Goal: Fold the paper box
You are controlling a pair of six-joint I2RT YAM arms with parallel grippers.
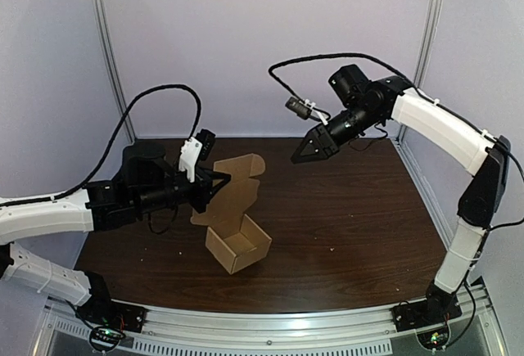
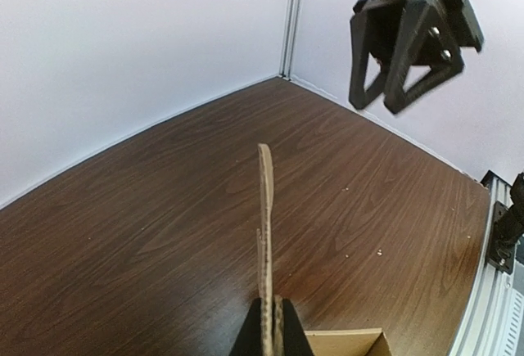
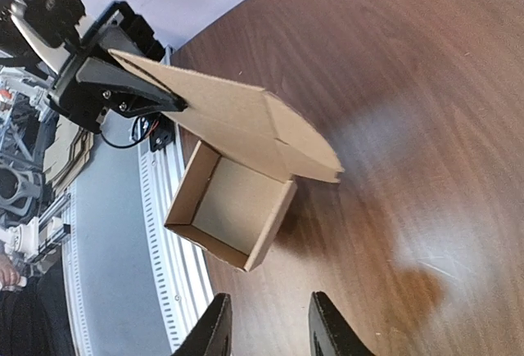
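Paper box [image 1: 239,245] sits on the dark wooden table [image 1: 360,225], left of centre and toward the near side, its shallow tray open upward and turned at an angle to the table edges. Its lid flap [image 1: 239,176] stands up from the tray's far-left side, with a rounded tongue at the top.

The left gripper [image 1: 218,185] reaches in level from the left and is clamped tight on that flap. In the left wrist view the cardboard runs edge-on straight out from between the two black fingers [image 2: 246,341], and a corner of the tray shows just right of them.

The right gripper [image 1: 306,153] hangs in the air to the right of the flap and beyond it, pointing down and left toward the box, apart from the cardboard and touching nothing. Its jaws stand moderately apart with nothing between them. In its own wrist view the flap lies well ahead of the fingertips, the tray nearer and slightly to the left.

Bare tabletop spreads to the right of the box and behind it, up to the pale back wall [image 1: 262,45] and the upright corner posts. Less room is left between the tray and the metal rail [image 1: 270,323] along the near edge. On the left, the left arm's body lies low over the table beside the box.
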